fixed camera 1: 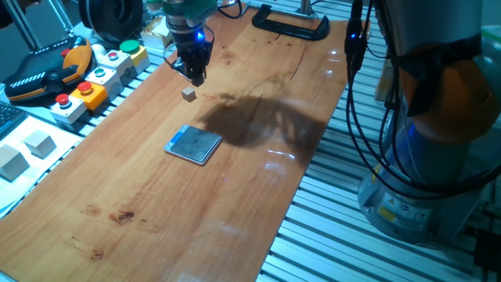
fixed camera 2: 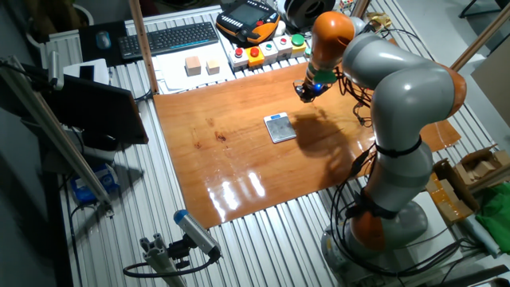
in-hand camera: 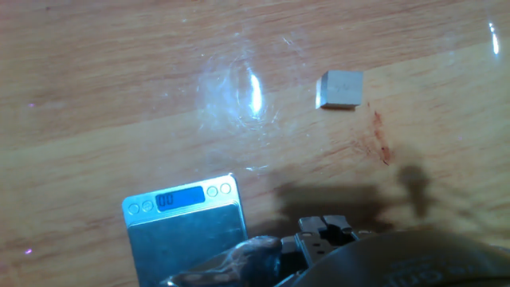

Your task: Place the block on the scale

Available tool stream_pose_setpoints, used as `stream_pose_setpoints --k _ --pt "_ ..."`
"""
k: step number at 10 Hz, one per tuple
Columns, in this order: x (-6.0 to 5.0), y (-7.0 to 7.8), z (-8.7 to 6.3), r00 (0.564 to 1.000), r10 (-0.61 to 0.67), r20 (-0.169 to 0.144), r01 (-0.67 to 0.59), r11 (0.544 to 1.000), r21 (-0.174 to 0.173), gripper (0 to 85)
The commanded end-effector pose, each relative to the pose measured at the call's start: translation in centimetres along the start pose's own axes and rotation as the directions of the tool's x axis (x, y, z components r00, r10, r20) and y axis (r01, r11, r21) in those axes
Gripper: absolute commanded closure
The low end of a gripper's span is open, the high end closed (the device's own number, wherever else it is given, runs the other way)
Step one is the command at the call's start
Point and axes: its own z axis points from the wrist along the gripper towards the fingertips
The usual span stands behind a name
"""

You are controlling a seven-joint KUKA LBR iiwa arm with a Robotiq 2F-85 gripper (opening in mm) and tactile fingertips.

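Note:
The block (fixed camera 1: 188, 94) is a tiny grey-beige cube resting on the wooden table, apart from everything else. In the hand view the block (in-hand camera: 340, 89) lies at the upper right. The scale (fixed camera 1: 193, 145) is a thin square plate with a metallic top, lying flat nearer the table's middle; the scale (in-hand camera: 185, 231) shows a lit blue display in the hand view. My gripper (fixed camera 1: 195, 77) hangs well above the table, between the block and the scale, fingers drawn together to a point, holding nothing. From the other side, the gripper (fixed camera 2: 307, 92) is beyond the scale (fixed camera 2: 280, 127).
A button box (fixed camera 1: 94, 78) with coloured buttons and a teach pendant (fixed camera 1: 47, 66) sit along the left edge. Two larger pale cubes (fixed camera 1: 27, 149) lie off the wood at left. A black clamp (fixed camera 1: 290, 23) grips the table's far end. The robot base (fixed camera 1: 423, 157) stands right.

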Motion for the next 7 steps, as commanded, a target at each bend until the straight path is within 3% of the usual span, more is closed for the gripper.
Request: stream_pose_setpoints --k 1,2,3,6,7 --pt "-0.2 -0.3 0.2 1.000 -0.008 0.006 0.008 1.000 0.001 84.3" --pt "-0.5 -0.4 0.5 1.000 -0.022 0.012 0.022 1.000 0.000 84.3" --pt "-0.8 -0.5 0.7 1.000 -0.011 0.013 0.011 1.000 0.004 77.7" --pt "-1.6 -0.9 1.4 0.999 0.015 0.029 -0.015 1.000 0.003 30.3" --pt "-1.9 -1.1 1.7 0.999 0.036 0.035 -0.036 0.999 0.004 25.3"
